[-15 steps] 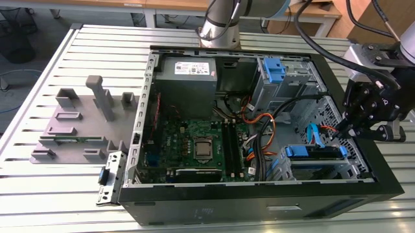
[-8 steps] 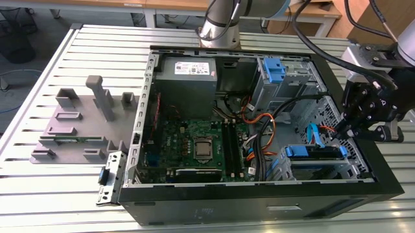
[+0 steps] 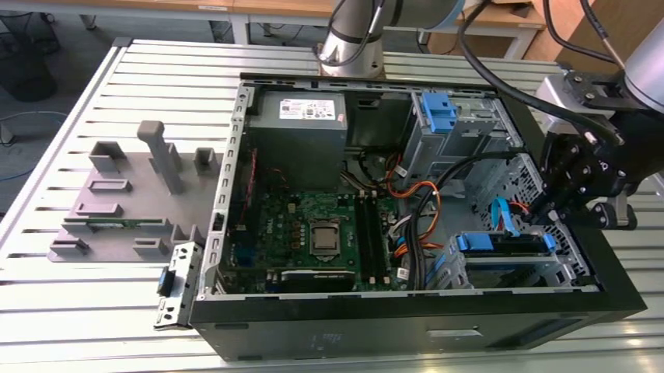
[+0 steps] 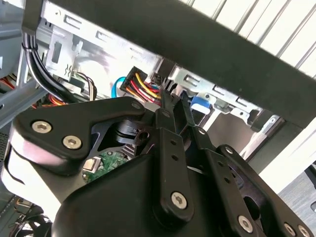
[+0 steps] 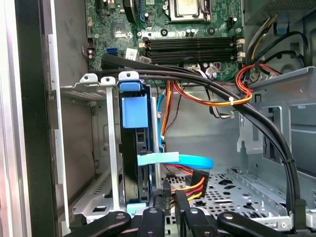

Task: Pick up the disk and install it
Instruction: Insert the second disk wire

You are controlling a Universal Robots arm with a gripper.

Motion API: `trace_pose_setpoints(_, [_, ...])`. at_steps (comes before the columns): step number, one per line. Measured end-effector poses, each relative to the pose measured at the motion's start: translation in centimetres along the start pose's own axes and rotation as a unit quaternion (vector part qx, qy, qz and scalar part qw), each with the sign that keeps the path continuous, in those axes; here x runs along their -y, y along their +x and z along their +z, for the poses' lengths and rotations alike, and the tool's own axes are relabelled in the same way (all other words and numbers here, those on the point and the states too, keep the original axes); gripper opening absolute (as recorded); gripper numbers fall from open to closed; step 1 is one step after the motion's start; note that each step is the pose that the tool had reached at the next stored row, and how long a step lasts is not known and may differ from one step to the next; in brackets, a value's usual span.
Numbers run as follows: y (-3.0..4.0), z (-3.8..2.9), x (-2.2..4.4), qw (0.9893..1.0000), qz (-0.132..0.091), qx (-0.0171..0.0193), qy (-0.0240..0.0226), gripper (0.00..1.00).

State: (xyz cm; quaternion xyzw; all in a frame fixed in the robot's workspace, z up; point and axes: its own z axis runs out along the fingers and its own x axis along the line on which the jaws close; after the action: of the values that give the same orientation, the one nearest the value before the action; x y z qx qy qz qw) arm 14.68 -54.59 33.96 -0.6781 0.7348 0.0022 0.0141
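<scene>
The disk [image 3: 511,243], in its blue carrier, sits inside the lower drive cage [image 3: 518,272] at the case's front corner, on the exterior view's right. The first wrist view shows the disk [image 5: 141,163] edge-on, standing in the cage behind the carrier's blue tab [image 5: 133,111]. My gripper [image 3: 550,203] reaches into the case just beside that cage. In both wrist views its fingers [image 5: 167,193] are drawn together. Their tips [image 4: 170,101] lie against the red and yellow wires of a black power connector [image 5: 196,178]. I cannot tell whether they pinch those wires.
A light blue flat cable [image 5: 190,161] loops up beside the disk above the floor. Thick black cable bundles [image 5: 256,128] arch overhead. An upright blue bracket [image 3: 441,113] stands in the upper bay. The motherboard [image 3: 316,233] covers part of the case floor. A grey fixture [image 3: 124,194] lies outside.
</scene>
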Motion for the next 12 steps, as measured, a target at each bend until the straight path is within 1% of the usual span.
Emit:
trace_pose_setpoints(2, [0.02,0.02,-0.21,1.0000,0.000,-0.0018,0.0002,0.23])
trace_pose_setpoints(4, [0.03,0.03,-0.30,1.0000,0.000,-0.0027,0.0003,0.23])
trace_pose_setpoints(12, [0.03,0.02,-0.31,1.0000,0.000,-0.0030,0.0003,0.23])
